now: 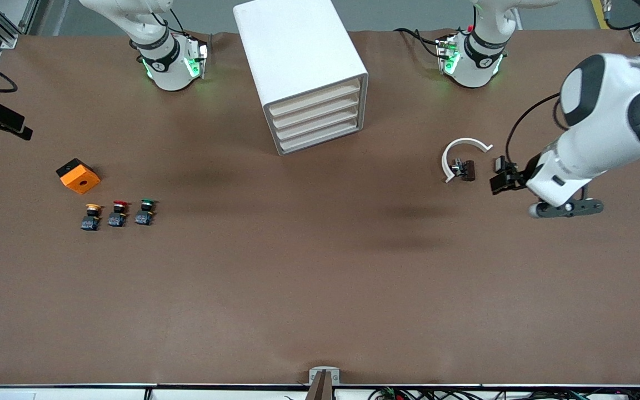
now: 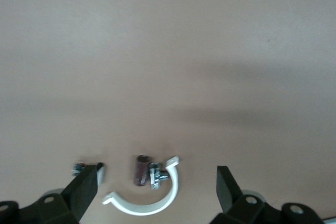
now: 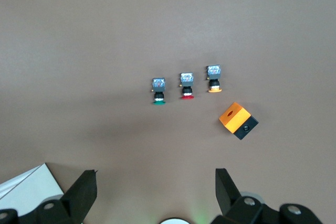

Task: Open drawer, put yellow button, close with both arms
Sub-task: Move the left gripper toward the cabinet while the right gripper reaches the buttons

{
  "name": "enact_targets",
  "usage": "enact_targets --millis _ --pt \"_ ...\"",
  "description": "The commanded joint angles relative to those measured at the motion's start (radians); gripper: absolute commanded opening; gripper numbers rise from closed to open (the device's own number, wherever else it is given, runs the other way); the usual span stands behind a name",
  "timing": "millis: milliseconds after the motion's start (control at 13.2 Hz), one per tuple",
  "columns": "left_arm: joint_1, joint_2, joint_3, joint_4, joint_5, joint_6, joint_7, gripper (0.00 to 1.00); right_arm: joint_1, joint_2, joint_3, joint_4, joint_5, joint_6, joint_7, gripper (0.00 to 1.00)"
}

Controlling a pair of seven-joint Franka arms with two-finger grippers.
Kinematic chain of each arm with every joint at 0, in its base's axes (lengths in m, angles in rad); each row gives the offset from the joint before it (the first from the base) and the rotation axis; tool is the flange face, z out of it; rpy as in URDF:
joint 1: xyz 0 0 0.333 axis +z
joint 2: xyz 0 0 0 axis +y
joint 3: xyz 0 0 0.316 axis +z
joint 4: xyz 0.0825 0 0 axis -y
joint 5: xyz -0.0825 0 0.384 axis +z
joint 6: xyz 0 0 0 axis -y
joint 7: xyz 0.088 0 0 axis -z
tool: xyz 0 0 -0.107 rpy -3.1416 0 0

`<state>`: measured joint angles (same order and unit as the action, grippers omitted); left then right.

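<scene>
With the drawer point(image 1: 314, 98) shut, the yellow button point(image 1: 91, 216) waits on the table point(image 1: 320, 278) toward the right arm's end; left end effector point(image 2: 157, 192) over a white clamp point(image 1: 460, 159) and right end effector point(image 3: 156, 192) are both released, holding nothing.

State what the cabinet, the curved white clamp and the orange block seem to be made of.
Cabinet: likely plastic, matte white shell with smooth rounded edges, beige drawer fronts.
Curved white clamp: probably glossy plastic band; its fastener glints like metal beside a dark block.
Orange block: seemingly matte plastic, uniform colour, black end and a round hole on top.
</scene>
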<state>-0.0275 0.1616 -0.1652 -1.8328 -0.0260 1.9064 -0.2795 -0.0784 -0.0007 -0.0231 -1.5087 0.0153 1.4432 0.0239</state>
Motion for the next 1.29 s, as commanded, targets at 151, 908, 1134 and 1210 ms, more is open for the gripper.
enact_targets --millis 151,908,1134,1210 --pt "-0.072 0.101 -0.023 0.015 0.018 0.103 -0.258 1.00 -0.063 0.069 0.011 0.025 0.002 0.032 -0.033 1.00" --pt "-0.273 0.223 -0.025 0.090 0.012 0.109 -0.921 1.00 -0.187 0.241 0.011 -0.025 0.002 0.229 -0.151 1.00" --pt "-0.296 0.251 -0.042 0.099 -0.009 0.106 -1.116 1.00 -0.185 0.254 0.011 -0.092 -0.020 0.319 -0.154 1.00" --pt "-0.296 0.259 -0.054 0.105 -0.058 0.103 -1.168 1.00 -0.185 0.254 0.011 -0.129 -0.021 0.366 -0.154 1.00"
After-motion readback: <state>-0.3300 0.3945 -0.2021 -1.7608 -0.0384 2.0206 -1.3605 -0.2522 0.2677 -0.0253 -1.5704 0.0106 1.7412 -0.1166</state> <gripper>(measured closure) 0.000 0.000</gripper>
